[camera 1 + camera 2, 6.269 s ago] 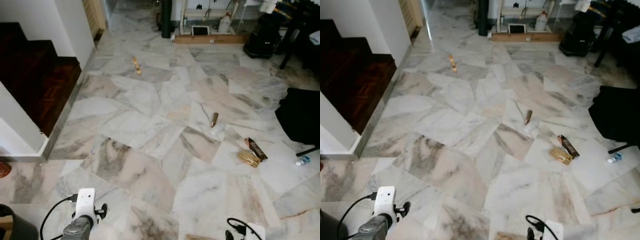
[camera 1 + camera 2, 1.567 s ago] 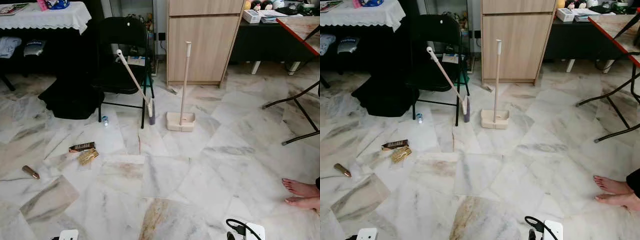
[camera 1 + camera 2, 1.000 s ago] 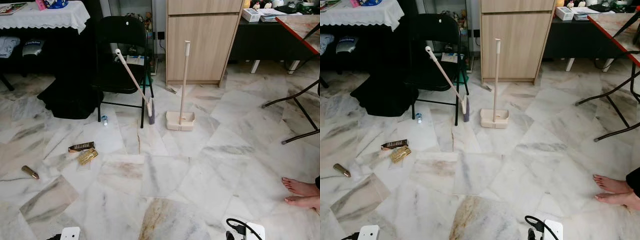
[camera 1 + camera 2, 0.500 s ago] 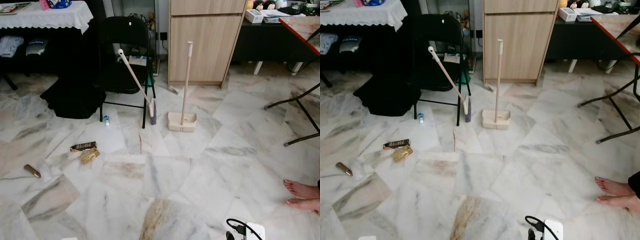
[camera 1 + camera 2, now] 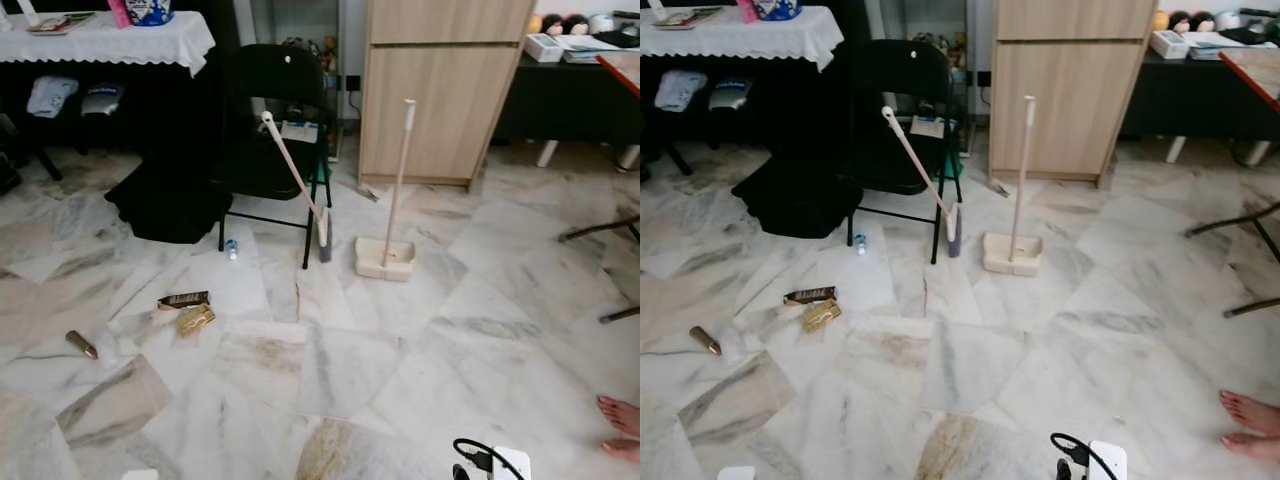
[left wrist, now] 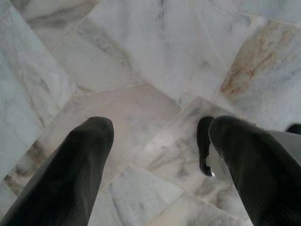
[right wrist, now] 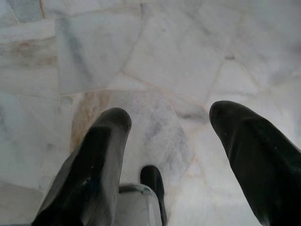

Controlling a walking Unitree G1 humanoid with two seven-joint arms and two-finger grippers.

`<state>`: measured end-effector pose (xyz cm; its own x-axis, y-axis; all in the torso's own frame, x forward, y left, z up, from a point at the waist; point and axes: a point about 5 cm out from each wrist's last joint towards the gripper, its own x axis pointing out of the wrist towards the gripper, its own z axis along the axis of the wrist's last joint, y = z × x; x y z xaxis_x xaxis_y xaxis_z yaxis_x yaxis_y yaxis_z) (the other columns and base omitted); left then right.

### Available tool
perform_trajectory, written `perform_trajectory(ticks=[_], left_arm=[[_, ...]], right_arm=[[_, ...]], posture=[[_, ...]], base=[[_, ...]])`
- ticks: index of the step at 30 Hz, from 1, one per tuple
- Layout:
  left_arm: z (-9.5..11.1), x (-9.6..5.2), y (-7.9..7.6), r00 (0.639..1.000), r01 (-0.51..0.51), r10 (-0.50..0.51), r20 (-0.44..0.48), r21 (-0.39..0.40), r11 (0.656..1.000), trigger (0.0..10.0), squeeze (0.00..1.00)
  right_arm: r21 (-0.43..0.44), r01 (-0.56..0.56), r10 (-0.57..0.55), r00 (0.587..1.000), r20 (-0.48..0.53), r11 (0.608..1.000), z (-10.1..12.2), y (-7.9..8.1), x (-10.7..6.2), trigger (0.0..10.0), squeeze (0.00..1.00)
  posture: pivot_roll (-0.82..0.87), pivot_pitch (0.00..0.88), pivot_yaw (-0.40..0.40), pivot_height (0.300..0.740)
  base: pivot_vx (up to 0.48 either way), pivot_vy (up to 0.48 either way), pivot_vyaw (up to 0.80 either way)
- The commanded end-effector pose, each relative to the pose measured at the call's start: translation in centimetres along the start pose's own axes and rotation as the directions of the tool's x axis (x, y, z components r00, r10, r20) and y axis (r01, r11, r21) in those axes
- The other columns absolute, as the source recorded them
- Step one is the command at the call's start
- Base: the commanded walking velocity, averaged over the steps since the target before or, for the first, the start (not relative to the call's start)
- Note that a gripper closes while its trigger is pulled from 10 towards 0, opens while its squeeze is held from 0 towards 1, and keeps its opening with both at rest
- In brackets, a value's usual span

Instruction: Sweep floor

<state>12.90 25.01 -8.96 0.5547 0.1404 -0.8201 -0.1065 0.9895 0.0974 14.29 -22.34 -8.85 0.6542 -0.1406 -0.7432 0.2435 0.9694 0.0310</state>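
Note:
A broom (image 5: pixel 295 186) with a pale handle leans against a black folding chair (image 5: pixel 275 110), its bristles on the marble floor. Beside it stands a cream dustpan (image 5: pixel 385 259) with an upright handle. Litter lies on the floor to the left: a brown wrapper (image 5: pixel 183 299), a gold wrapper (image 5: pixel 196 320), a brown cylinder (image 5: pixel 82 344) and a small bottle (image 5: pixel 232 248). My left gripper (image 6: pixel 157 129) hangs open over bare tiles, far from the broom. My right gripper (image 7: pixel 171 115) is open too, above the floor.
A wooden cabinet (image 5: pixel 440 90) stands behind the dustpan. A black bag (image 5: pixel 165 200) lies under a table with a white cloth (image 5: pixel 110 40). Black table legs (image 5: pixel 610 230) and a person's bare foot (image 5: pixel 620 415) are at the right.
The whole picture has slid to the right, so the camera has turned left. Broom, dustpan and litter keep their places on the floor. The person's feet are now at the right edge.

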Motion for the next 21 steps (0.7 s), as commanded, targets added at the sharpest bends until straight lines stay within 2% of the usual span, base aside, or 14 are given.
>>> perform_trajectory(ticks=[1,19,21], left_arm=[[-0.69,-0.14,0.06,0.999,0.001,-0.001,-0.036,0.006,1.000,10.0,0.00],[-0.11,0.06,-0.14,1.000,0.010,-0.009,-0.023,0.005,1.000,10.0,0.00],[0.15,0.13,-0.19,1.000,0.012,-0.012,-0.015,0.006,1.000,10.0,0.00]], right_arm=[[-0.007,-0.008,0.008,1.000,-0.024,1.000,-0.48,0.10,-0.11,10.0,0.00],[0.005,-0.008,0.009,1.000,-0.027,1.000,-0.43,0.10,-0.07,10.0,0.00],[0.009,-0.009,0.009,1.000,-0.029,1.000,-0.43,0.14,-0.06,10.0,0.00]], posture=[[-0.01,0.022,0.044,0.740],[-0.02,0.037,0.046,0.740],[-0.02,0.039,0.046,0.740]], base=[[0.266,0.000,0.00],[0.267,0.000,0.00],[0.270,0.000,-0.62]])
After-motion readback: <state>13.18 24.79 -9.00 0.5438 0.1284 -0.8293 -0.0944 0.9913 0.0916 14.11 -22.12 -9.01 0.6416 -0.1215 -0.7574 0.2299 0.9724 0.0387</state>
